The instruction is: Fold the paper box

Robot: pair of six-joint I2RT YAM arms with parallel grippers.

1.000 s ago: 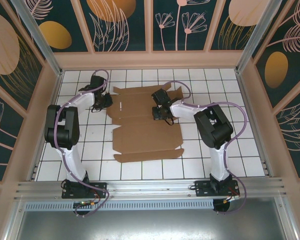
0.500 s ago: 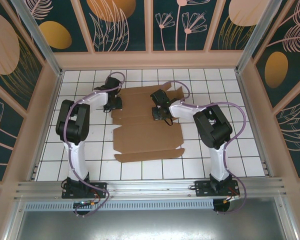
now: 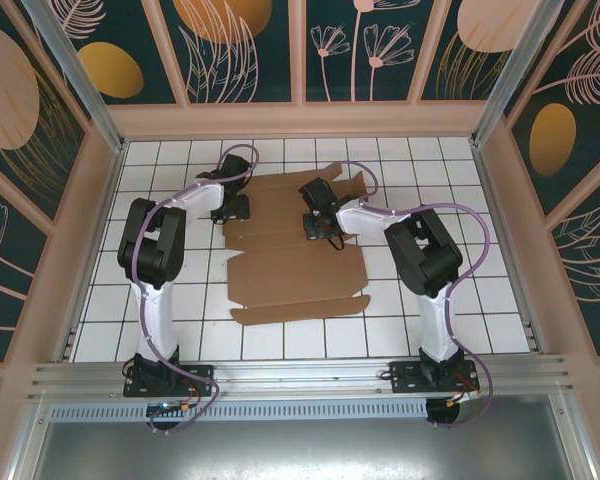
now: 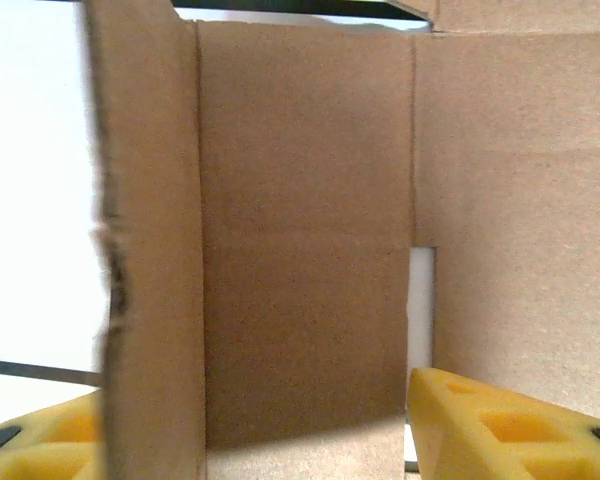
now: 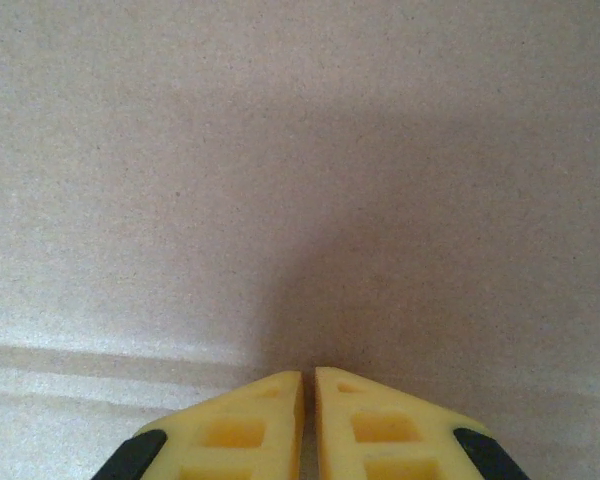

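From above, the paper box (image 3: pixel 295 270) lies in the middle of the table (image 3: pixel 460 290), mostly a flat sheet, so I judge nearly all the folding is left; my left hand (image 3: pixel 230 208) is at its far left edge, my right hand (image 3: pixel 317 222) on it. In the left wrist view, my left fingers (image 4: pixel 480 430) are spread wide astride a raised flap (image 4: pixel 145 250), clamping nothing. In the right wrist view, my right fingers (image 5: pixel 250 425) are closed together against plain, unprinted cardboard.

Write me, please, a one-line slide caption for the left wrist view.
Open left gripper at the paper box, a cardboard flap standing between its yellow fingers.
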